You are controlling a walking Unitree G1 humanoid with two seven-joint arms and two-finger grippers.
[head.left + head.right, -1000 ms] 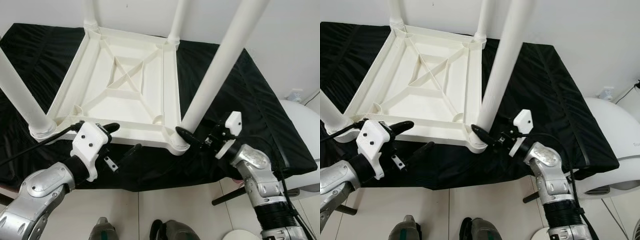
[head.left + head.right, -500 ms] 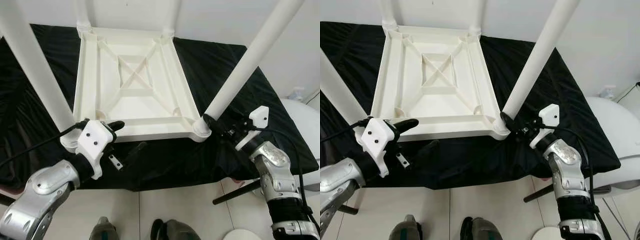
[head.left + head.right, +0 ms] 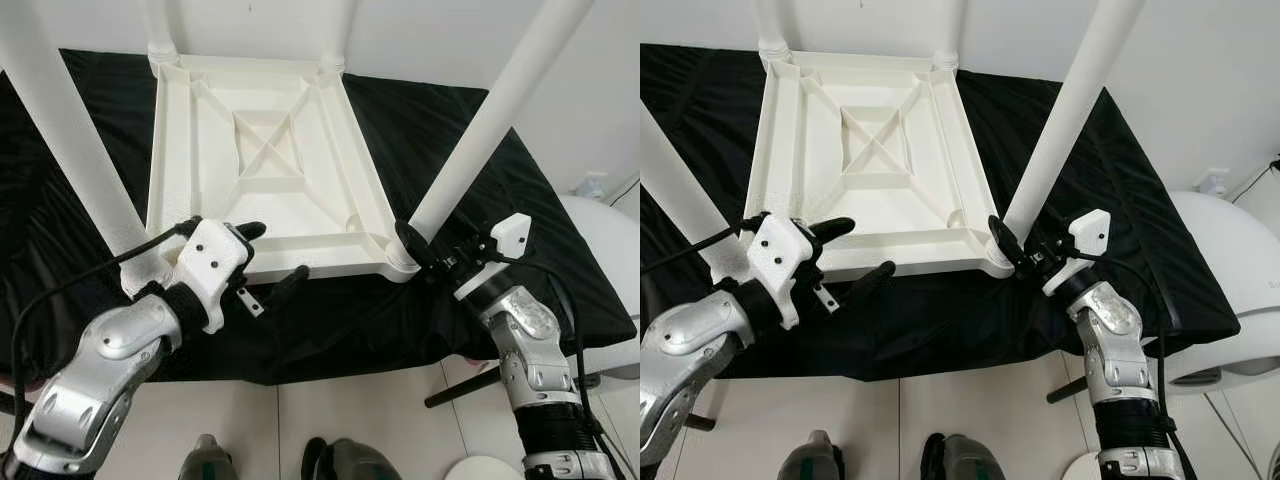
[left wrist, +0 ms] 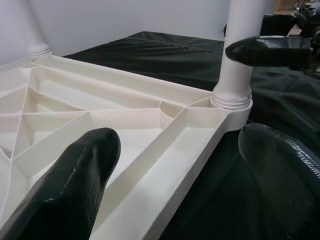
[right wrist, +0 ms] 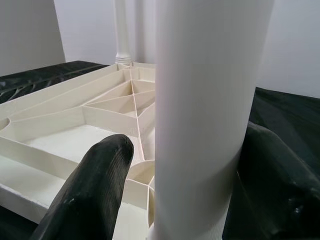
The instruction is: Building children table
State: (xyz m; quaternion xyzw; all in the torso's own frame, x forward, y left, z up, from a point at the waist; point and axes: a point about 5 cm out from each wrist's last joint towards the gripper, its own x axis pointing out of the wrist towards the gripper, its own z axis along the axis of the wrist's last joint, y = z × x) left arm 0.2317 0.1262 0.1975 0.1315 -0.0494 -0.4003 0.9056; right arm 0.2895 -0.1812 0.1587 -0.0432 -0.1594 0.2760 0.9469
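Upturned table (image 3: pixel 265 170), right gripper (image 3: pixel 412 250) (open around leg (image 3: pixel 480 135))

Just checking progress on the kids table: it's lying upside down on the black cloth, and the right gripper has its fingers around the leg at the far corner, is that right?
Not quite. The right gripper has its fingers around the base of the leg at the near right corner of the table, not the far corner; the right eye view shows this. The table does lie upside down on the black cloth.

Both arms are silver metal shells with small screws. The left gripper (image 3: pixel 262 262) has a white block housing, rounded black fingers (image 4: pixel 75 185) and a black cable at nine o'clock; the right gripper (image 3: pixel 1008 243) matches, above ribbed black tubing.
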